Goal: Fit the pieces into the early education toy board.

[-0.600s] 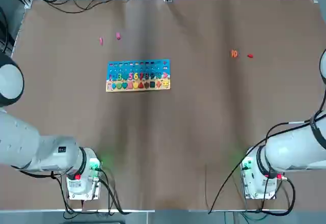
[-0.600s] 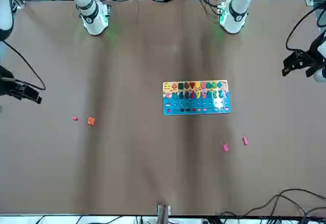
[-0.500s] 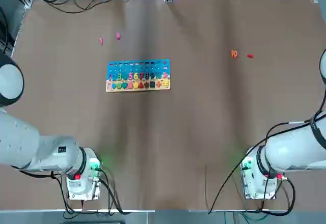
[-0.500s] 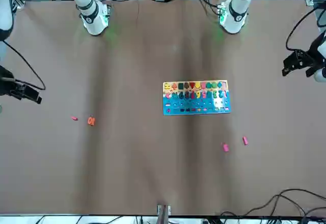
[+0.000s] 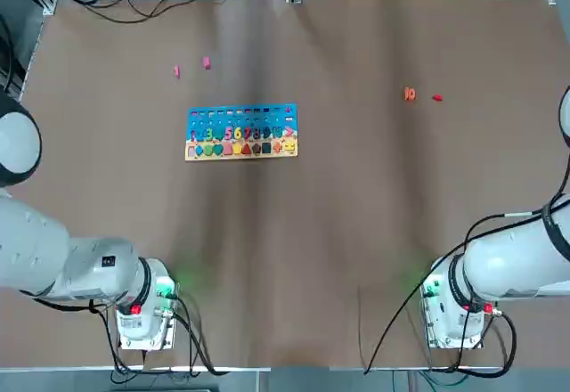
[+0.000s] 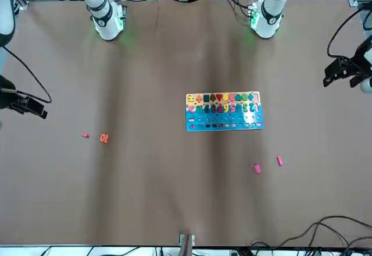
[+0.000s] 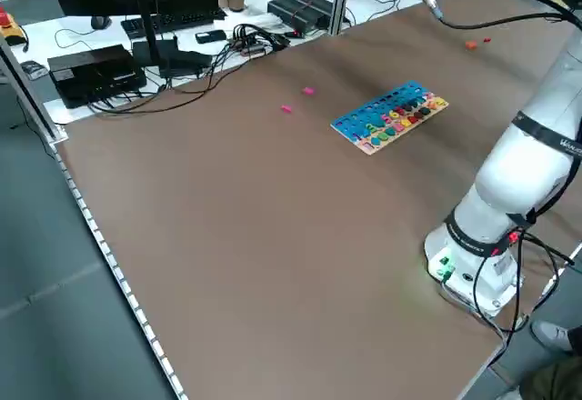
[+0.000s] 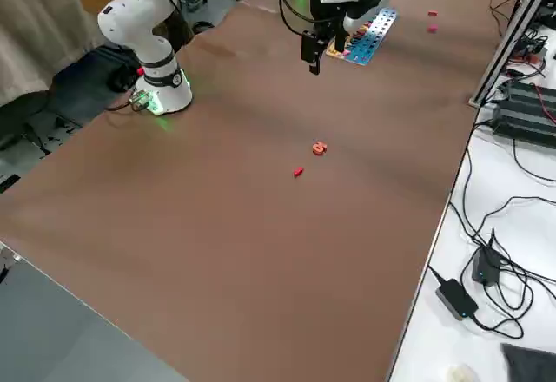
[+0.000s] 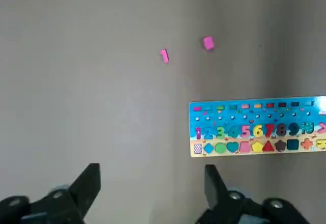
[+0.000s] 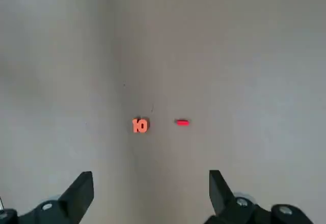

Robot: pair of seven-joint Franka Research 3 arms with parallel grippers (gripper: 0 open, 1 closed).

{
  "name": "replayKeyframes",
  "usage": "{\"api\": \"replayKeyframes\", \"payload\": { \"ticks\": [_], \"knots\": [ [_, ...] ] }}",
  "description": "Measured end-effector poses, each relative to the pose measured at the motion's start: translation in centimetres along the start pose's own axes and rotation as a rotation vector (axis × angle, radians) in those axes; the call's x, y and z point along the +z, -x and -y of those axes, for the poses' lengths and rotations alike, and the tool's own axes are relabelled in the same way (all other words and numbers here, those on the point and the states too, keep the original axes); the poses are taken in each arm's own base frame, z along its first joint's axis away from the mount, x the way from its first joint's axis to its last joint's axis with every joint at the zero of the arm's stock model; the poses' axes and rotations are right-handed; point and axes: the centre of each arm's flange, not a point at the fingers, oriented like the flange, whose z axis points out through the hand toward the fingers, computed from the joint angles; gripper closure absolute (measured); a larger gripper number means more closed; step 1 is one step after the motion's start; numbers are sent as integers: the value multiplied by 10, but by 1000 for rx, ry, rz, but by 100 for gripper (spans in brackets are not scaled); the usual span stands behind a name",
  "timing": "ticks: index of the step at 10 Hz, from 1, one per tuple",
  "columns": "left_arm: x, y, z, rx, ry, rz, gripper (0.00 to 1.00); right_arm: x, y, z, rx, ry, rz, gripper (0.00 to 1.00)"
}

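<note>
Top view: board (image 5: 241,133) reads "3", "5", "6"; left hand (image 9: 153,191), right hand (image 10: 152,193) released.

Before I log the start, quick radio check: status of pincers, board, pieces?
Left pincer and right pincer open, empty. Toy board flat on table. Four pieces loose beyond it; nothing blocking.

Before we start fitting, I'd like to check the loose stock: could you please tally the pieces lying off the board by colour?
Pink pieces: 2
Orange piece: 1
Red piece: 1
Total: 4
</note>
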Motion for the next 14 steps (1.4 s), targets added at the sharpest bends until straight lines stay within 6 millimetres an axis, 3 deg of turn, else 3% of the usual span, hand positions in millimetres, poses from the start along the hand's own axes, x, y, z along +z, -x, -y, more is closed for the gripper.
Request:
{"api": "replayKeyframes", "payload": {
  "ticks": [1,3,6,8,10,14],
  "knots": [
    [18,1,-2,-36,-1,40,15,0,0,0,0,0,0,0],
    [69,2,-17,-70,-13,120,47,0,0,0,0,0,0,0],
    [165,5,-34,-59,-30,132,93,2,-1,0,1,1,3,0],
    [222,14,-32,-76,-28,102,99,3,0,1,-3,1,8,0],
    [262,25,-31,-82,-26,105,99,11,-2,9,-16,3,25,0],
    [326,36,-33,-103,-17,88,99,65,-10,32,-51,26,112,0]
  ]
}}
